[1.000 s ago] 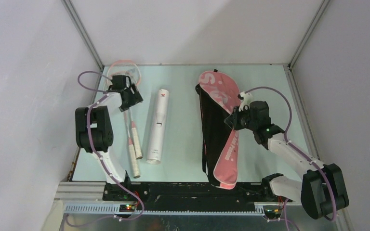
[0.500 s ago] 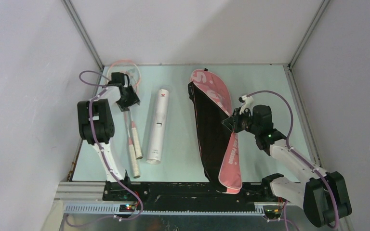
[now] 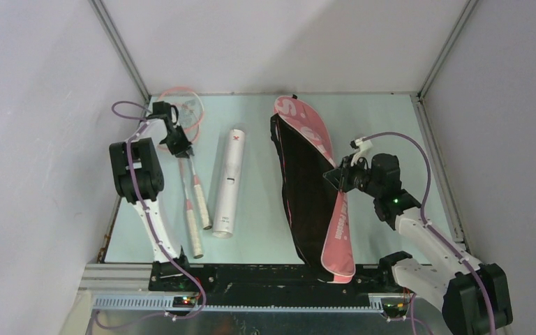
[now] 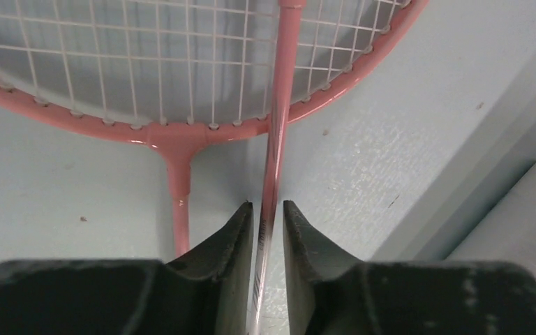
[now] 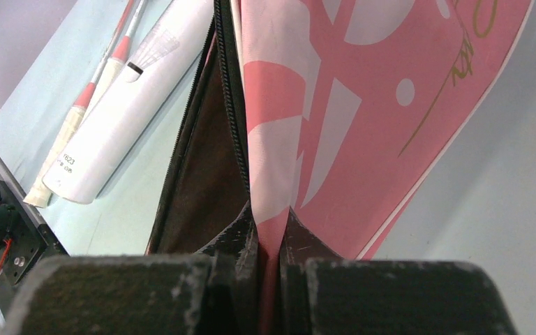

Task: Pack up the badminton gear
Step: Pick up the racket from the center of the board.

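Two pink-framed rackets (image 3: 197,199) lie at the left, heads in the far-left corner, white handles toward me. My left gripper (image 3: 179,148) is down over their shafts. In the left wrist view its jaws straddle one pink shaft (image 4: 279,105) with only a sliver of gap, the other racket's frame (image 4: 174,134) just beyond. The long white tube (image 3: 229,183) lies beside the rackets. The pink racket bag (image 3: 306,122) lies in the middle with its dark inside showing. My right gripper (image 3: 340,178) is shut on its pink top flap (image 5: 363,105), holding it up.
Grey walls close in the pale table (image 3: 258,118) on three sides, with metal posts in the far corners. The black arm rail (image 3: 265,279) runs along the near edge. The tube (image 5: 129,94) and the racket handles (image 5: 77,115) show left of the bag in the right wrist view.
My left gripper has dropped onto a racket shaft and its jaws have narrowed around it. The right gripper has lifted the flap a little, and the bag gapes wider.
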`<state>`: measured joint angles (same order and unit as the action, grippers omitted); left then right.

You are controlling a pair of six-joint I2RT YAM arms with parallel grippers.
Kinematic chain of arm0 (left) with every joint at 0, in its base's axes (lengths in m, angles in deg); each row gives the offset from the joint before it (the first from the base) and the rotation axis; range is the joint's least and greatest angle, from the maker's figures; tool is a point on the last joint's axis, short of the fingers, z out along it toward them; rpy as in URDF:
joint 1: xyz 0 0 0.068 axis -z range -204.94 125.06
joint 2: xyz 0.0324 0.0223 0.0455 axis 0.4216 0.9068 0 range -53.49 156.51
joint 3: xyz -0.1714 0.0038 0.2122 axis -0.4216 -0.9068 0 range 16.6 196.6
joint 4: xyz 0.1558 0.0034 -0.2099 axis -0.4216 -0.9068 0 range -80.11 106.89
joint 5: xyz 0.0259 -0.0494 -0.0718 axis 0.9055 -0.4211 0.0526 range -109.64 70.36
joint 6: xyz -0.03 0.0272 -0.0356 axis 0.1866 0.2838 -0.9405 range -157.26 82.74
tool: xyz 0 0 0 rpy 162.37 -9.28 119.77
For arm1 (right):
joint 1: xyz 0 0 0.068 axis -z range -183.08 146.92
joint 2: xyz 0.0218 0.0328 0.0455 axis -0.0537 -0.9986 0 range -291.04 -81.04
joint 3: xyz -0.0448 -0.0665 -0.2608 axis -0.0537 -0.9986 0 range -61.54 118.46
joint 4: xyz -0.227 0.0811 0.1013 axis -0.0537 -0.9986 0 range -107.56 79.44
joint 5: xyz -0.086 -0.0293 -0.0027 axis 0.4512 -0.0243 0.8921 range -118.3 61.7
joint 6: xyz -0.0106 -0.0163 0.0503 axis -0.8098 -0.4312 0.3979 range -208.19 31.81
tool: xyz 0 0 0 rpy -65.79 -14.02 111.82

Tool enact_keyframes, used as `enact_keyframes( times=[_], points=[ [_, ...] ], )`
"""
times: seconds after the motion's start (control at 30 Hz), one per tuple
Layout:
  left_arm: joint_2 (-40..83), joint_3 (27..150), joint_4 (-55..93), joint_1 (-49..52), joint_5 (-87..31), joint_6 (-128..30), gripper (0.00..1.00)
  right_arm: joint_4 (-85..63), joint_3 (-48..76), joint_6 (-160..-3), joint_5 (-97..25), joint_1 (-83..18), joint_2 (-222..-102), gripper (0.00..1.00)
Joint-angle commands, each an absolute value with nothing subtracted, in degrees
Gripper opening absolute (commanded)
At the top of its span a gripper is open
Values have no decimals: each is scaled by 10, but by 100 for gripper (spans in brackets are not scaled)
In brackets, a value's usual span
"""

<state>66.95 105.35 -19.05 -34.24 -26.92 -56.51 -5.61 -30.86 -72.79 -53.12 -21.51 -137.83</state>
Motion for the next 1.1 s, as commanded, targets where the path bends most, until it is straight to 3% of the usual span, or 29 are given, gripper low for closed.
enact_keyframes(
  times=[0.0,0.03,0.13,0.17,0.27,0.67,1.07],
  points=[
    [689,1074,-213,-347,-287,-531,24,-32,-303,-743,-539,-210,-1349,0],
    [690,1075,-211,-347,-288,-528,23,-31,-303,-742,-540,-210,-1344,0],
    [690,1072,-192,-346,-310,-509,3,-30,-303,-740,-544,-210,-1336,0],
    [685,1071,-188,-346,-322,-506,1,-30,-303,-740,-545,-210,-1331,0],
    [647,1058,-154,-335,-376,-490,0,-33,-303,-736,-535,-209,-1320,0],
    [407,1024,-160,-180,-177,-486,0,-50,-268,-692,-354,-211,-1371,0],
    [182,913,-166,15,-86,-584,0,48,-217,-678,-304,-219,-1495,0]
  ],
)
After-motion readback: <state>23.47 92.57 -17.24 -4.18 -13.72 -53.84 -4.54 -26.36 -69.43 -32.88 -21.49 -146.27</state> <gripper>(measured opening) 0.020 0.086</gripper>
